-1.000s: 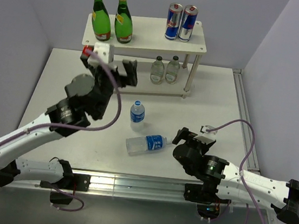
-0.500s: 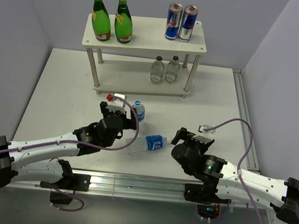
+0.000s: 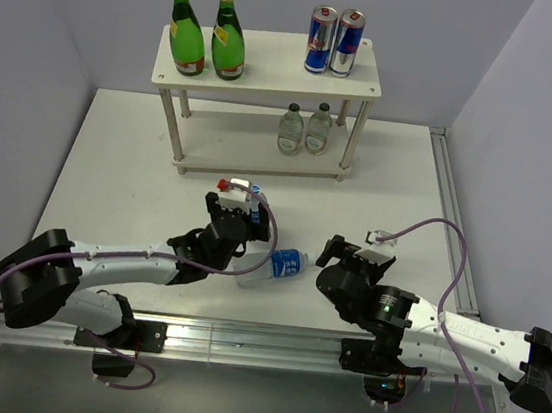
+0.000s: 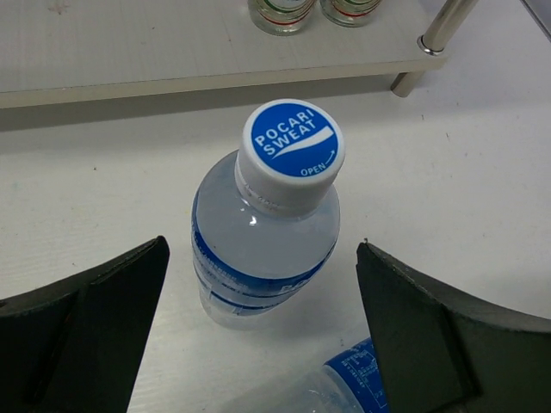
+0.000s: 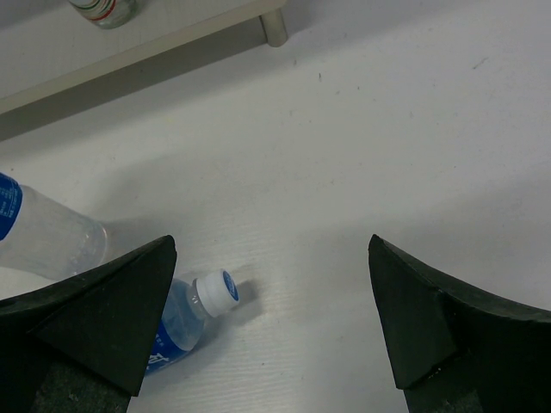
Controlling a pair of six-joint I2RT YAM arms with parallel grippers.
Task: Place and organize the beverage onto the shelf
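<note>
My left gripper (image 4: 263,258) spreads wide astride the upright bottle (image 4: 267,215) — touching nothing; my right gripper (image 5: 271,249), fully open and empty, hovers near the toppled bottle (image 5: 185,314).

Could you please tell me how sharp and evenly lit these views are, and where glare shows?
Top external: sharp, evenly lit, glare on the metal rail at the near edge, soft shadow under the shelf. Left wrist: the standing bottle has crisp cap lettering; the dark gripper fingers look soft. Right wrist: tabletop sharp, fingers dark and featureless.
</note>
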